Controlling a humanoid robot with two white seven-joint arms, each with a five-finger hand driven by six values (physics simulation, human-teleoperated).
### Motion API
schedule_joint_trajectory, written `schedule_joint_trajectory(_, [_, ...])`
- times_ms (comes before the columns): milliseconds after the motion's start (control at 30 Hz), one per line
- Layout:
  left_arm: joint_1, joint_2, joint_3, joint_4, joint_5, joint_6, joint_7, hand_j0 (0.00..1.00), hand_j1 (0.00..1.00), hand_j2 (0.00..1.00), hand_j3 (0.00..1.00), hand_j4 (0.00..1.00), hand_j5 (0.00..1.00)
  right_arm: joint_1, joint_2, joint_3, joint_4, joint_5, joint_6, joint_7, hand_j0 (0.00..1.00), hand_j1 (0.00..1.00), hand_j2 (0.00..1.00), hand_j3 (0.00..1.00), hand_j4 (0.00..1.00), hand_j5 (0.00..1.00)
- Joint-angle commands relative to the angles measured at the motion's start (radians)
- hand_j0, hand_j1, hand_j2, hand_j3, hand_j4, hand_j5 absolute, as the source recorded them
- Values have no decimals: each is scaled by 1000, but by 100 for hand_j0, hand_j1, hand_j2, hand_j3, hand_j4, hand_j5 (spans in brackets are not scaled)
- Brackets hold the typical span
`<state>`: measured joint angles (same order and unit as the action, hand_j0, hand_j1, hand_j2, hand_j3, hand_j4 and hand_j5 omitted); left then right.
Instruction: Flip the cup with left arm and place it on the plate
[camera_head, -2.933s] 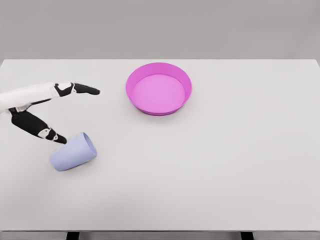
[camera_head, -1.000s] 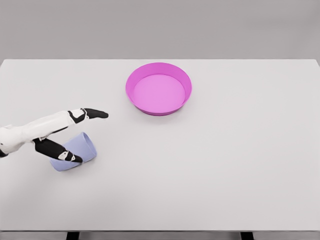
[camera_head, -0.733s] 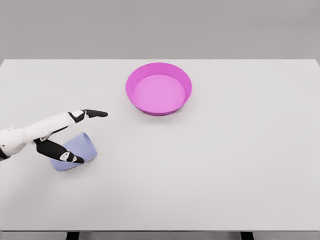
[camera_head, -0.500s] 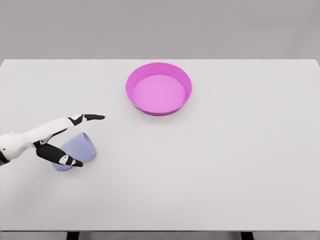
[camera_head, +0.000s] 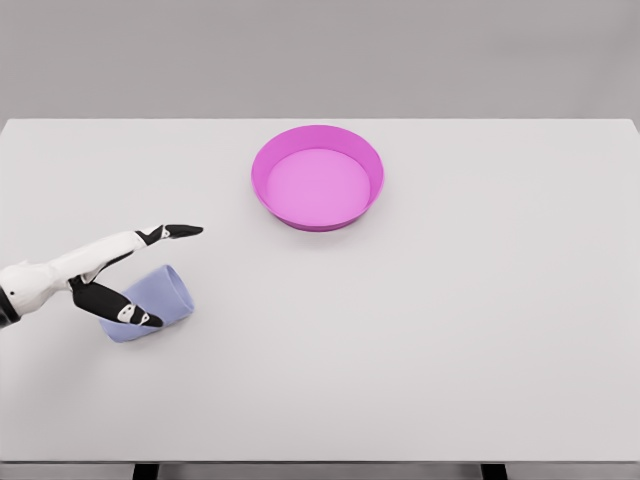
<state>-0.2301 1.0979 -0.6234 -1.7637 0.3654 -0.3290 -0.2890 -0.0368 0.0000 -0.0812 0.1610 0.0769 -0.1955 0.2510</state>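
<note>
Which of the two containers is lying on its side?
The lavender cup, under the left hand near the table's left edge. The pink plate sits flat, opening upward, farther back.

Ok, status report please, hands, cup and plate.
Left hand open over the cup, no grasp. Cup on its side. Plate empty. Path clear.

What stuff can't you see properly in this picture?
- Head view: the left hand covers part of the lying cup, so whether its fingers touch the cup cannot be told.
- Head view: the cup's base end is behind the thumb.
- The left arm is cut off by the left edge.
- The right arm is out of view.
</note>
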Motion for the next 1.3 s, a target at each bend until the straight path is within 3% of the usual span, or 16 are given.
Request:
schedule_joint_trajectory(0, [0, 2, 1, 0, 6, 64, 1, 100, 100, 100, 100, 100, 100, 0, 0, 0, 0, 0, -1, 1, 100, 100, 100, 100, 100, 100])
schedule_joint_trajectory(700, [12, -24, -7, 0, -16, 104, -1, 100, 100, 100, 100, 100, 100, 0, 0, 0, 0, 0, -1, 1, 100, 100, 100, 100, 100, 100])
schedule_joint_trajectory(967, [11, -27, -10, 0, -16, 200, -1, 100, 100, 100, 100, 100, 100, 0, 0, 0, 0, 1, -1, 1, 100, 100, 100, 100, 100, 100])
schedule_joint_trajectory(1267, [17, -35, -15, 0, -17, 217, -1, 100, 100, 100, 100, 100, 100, 0, 0, 0, 0, 0, -1, -1, 100, 100, 100, 100, 100, 100])
